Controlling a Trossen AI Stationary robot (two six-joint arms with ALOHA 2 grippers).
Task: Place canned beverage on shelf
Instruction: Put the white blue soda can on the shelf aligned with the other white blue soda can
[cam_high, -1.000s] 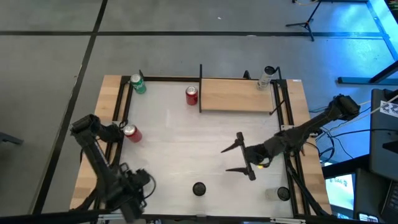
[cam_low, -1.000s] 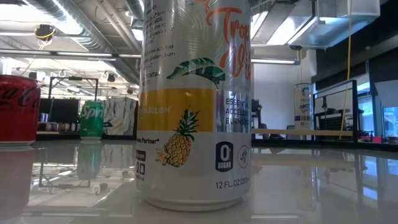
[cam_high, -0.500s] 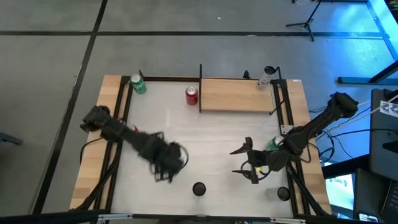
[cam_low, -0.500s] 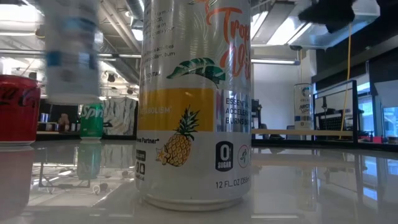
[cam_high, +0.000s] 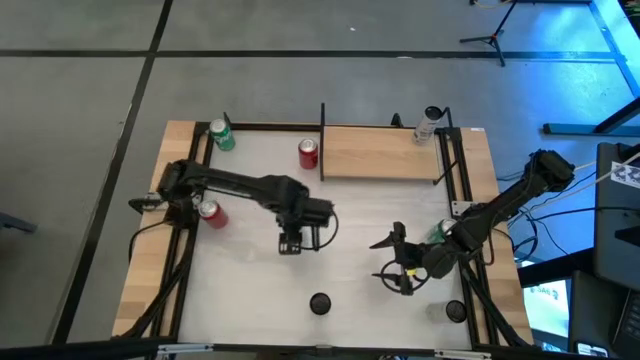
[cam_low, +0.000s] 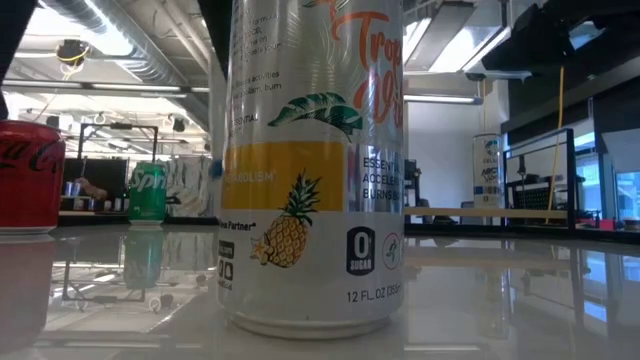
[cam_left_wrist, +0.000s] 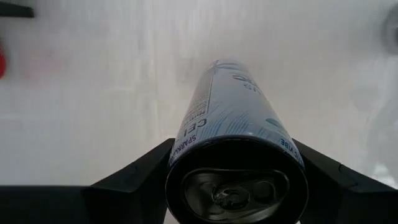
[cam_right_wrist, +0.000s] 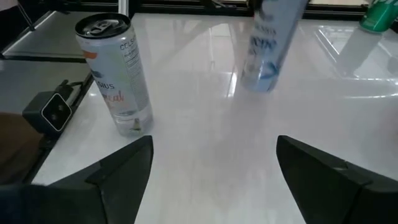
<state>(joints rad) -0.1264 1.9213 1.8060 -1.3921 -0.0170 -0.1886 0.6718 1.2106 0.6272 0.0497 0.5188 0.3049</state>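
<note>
My left gripper (cam_high: 293, 243) is over the middle of the table, pointing down and shut on a slim pale-blue canned beverage (cam_left_wrist: 233, 118), which also shows in the right wrist view (cam_right_wrist: 267, 43). The shelf (cam_high: 380, 152), a pale wooden board between black uprights, lies at the far edge with a white can (cam_high: 428, 125) standing on its right end. My right gripper (cam_high: 395, 262) is open over the table's right side, with nothing between its fingers. My left gripper pinches the can's upper wall (cam_left_wrist: 186, 146), just under the top rim, between its two fingers, one on each side. The fingers come from above and point down. The can hangs upright below them, clear of the table.
A tall pineapple-print can (cam_high: 320, 303) stands near the front edge, close before the low camera (cam_low: 310, 170). A red can (cam_high: 308, 152) stands just left of the shelf, a green can (cam_high: 221, 135) at the far left, another red can (cam_high: 210, 212) at the left, a further can (cam_high: 455, 312) at the near right.
My left gripper has swung with the can from the table's near left corner toward the right and the far edge, to the middle, rolling about its own axis; the can has stayed lifted. My right gripper has sunk a little and turned.
</note>
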